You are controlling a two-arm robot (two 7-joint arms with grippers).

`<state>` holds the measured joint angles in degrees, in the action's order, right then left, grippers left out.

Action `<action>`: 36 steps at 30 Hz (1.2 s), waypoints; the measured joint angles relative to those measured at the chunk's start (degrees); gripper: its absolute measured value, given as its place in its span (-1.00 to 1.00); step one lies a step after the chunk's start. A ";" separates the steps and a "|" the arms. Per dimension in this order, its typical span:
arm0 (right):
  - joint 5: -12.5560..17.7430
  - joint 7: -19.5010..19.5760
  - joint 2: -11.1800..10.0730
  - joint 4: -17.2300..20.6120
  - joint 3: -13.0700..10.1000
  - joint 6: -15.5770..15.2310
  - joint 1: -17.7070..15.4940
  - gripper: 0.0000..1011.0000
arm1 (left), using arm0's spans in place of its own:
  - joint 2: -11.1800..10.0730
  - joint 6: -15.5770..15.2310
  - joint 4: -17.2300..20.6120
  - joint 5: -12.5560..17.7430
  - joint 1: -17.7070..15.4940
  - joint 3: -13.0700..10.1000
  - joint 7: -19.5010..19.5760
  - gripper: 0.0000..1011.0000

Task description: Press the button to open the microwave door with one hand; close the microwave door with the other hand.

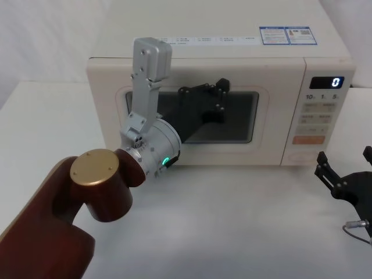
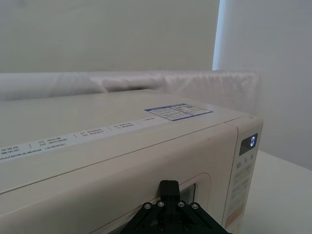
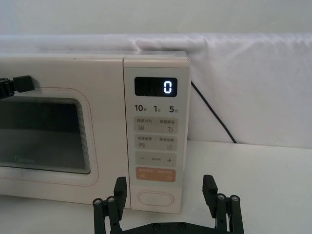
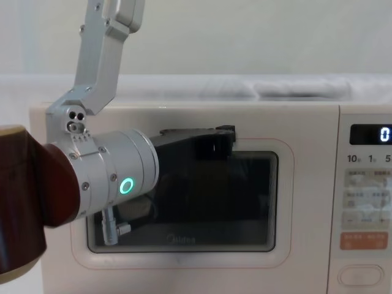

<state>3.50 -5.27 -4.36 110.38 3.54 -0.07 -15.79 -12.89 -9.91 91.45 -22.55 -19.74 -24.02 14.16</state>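
The cream Midea microwave (image 1: 197,35) stands on the white table (image 1: 232,221), facing the robot, with a white cloth-covered backdrop (image 3: 253,83) behind it and a dark cable (image 3: 214,114) running down that cloth just beside its control side. The microwave door (image 1: 273,116) takes up most of the front; it sits flush with the body, shut, its dark window (image 4: 202,202) framed by a thin pink outline.

The left arm (image 1: 148,93), with brown and silver links, reaches in from the lower left, and the left gripper (image 1: 215,96) is up against the top of the door window, near the door's upper edge. Whether its fingers are spread or closed I cannot tell, and contact with the door cannot be confirmed.

The control panel (image 3: 156,146) forms the right strip of the microwave, its display (image 3: 156,87) showing 0. Below the pale keys lies the orange rectangular key (image 3: 156,174), and under that, at the panel's bottom, the button (image 3: 156,198), a wide cream pill shape.

The right gripper (image 3: 165,192) hovers low over the table in front of the panel, well apart from the button and touching nothing, its fingers (image 3: 120,191) spread wide and empty.
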 joint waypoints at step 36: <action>0.00 0.00 0.00 0.01 0.00 0.00 0.00 0.98 | -9.82 1.47 15.45 -6.36 15.24 -0.69 1.04 -1.00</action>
<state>3.50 -5.27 -4.36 110.39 3.54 -0.07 -15.79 -22.72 -8.44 106.91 -28.91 -4.50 -24.70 15.21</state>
